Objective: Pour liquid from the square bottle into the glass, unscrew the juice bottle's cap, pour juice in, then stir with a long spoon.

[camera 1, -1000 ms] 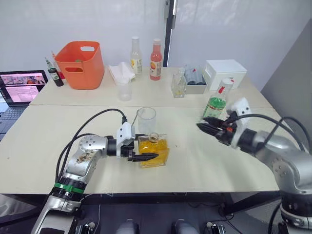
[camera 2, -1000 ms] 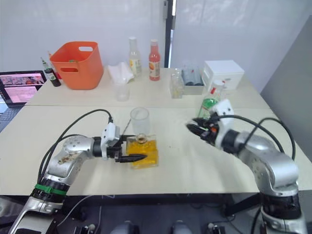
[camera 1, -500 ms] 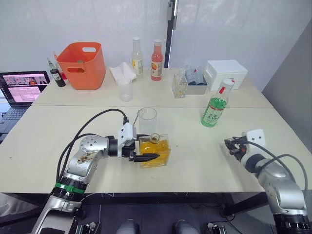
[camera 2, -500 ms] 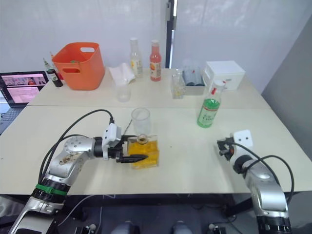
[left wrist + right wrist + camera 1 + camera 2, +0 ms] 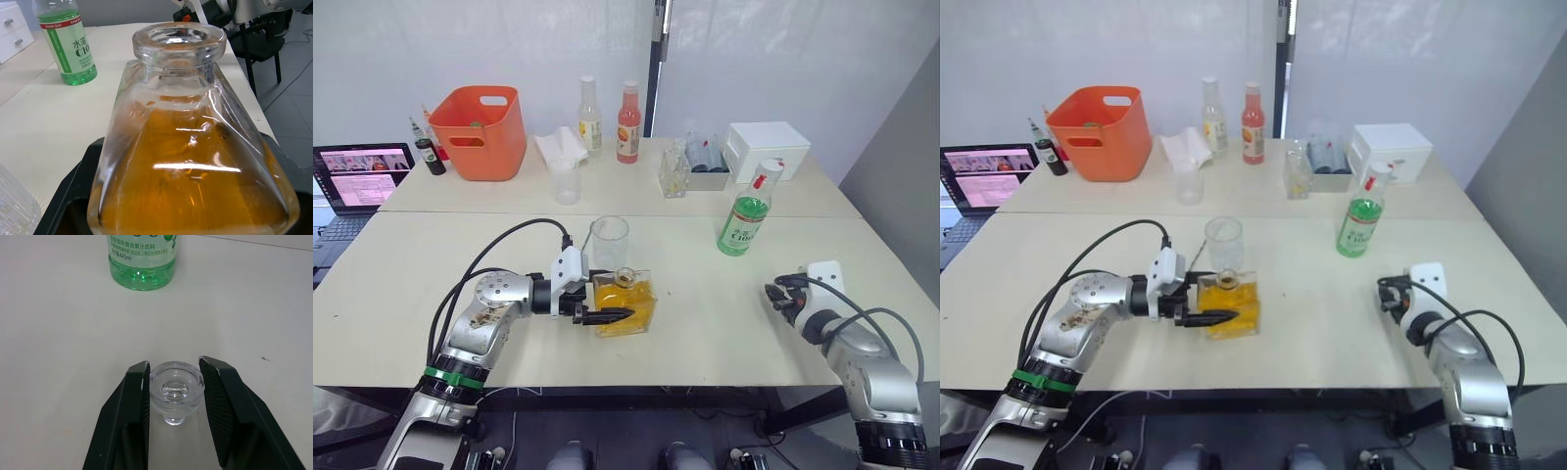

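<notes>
Wrist views: right pincer (image 5: 175,399) clamps the stopper (image 5: 176,390); left pincer (image 5: 615,316) grips the open bottle (image 5: 626,302), which could spill if tipped early.

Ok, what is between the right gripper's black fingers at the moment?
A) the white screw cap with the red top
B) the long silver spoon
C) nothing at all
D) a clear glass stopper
D: in the right wrist view the right gripper has a small clear glass stopper between its two fingers, low over the pale table, with the green juice bottle standing beyond.
</notes>
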Robot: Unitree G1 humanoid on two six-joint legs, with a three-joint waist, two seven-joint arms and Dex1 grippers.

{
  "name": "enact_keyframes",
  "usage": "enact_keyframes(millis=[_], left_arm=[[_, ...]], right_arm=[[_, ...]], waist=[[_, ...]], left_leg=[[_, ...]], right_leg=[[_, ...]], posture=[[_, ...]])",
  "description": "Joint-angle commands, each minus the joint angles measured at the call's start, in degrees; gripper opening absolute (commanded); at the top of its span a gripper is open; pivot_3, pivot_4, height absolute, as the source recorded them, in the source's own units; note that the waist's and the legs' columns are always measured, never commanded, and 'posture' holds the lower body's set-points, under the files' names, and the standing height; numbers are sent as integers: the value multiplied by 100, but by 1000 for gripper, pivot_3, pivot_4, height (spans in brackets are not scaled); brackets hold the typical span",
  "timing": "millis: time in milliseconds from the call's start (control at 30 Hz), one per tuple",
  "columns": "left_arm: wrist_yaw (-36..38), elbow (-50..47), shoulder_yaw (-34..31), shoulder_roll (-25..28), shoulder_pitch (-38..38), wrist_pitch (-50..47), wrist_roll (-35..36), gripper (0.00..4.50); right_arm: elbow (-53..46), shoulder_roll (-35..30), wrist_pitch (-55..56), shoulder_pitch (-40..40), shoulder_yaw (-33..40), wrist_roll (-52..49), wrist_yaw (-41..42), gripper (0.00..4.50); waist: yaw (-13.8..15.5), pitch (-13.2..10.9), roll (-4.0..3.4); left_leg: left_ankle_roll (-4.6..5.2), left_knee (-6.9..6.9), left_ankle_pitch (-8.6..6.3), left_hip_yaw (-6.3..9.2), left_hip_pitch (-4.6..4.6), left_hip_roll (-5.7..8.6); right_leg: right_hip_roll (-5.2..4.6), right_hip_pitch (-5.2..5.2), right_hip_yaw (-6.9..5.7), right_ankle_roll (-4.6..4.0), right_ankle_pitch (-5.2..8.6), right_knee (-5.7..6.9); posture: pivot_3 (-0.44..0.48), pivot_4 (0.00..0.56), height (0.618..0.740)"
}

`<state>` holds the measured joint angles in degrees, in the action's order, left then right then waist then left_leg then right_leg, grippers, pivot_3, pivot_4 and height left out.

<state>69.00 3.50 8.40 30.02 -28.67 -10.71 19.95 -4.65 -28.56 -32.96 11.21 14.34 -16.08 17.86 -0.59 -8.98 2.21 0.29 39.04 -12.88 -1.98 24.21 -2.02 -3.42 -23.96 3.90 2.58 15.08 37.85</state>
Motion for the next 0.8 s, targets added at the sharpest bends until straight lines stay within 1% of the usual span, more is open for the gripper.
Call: enact_keyframes(millis=[33, 267, 567, 700, 800], left_arm=[[-88, -54, 59, 0, -68, -6, -135, 2822], [-144, 10, 8, 14, -119, 42, -169, 2822], [-114, 138, -177, 45, -161, 301, -103, 2822], [-139, -50, -349, 74, -180, 241, 119, 2822], [-257, -100, -507, 56, -179, 289, 186, 2822]], right_arm=[[168, 16, -88, 25, 127, -6, -57, 2053], [153, 37, -4, 64, 212, -77, -17, 4349], [-539, -55, 218, 87, 367, -199, 163, 4349], [-1077, -222, 370, 78, 325, -422, 671, 4349], [-1523, -333, 365, 20, 180, -800, 1245, 4349]], waist=[[1, 0, 0], [4, 1, -3], [3, 1, -3], [-13, 1, -4], [-15, 1, -3]], left_leg=[[0, 0, 0, 0, -1, 0], [0, 1, 0, 0, 2, 1], [1, 1, 1, 0, 3, 1], [1, 1, 1, 0, 5, 1], [1, 0, 1, 1, 9, -1]], right_leg=[[0, 1, 0, 0, 0, 0], [0, -4, 1, 0, 0, 3], [0, -5, 1, 1, 0, 5], [0, -11, 2, 1, 0, 8], [2, -15, 2, 1, 0, 9]], posture=[[0, 150, 715], [0, 150, 715], [0, 150, 715], [0, 150, 715], [0, 150, 715]])
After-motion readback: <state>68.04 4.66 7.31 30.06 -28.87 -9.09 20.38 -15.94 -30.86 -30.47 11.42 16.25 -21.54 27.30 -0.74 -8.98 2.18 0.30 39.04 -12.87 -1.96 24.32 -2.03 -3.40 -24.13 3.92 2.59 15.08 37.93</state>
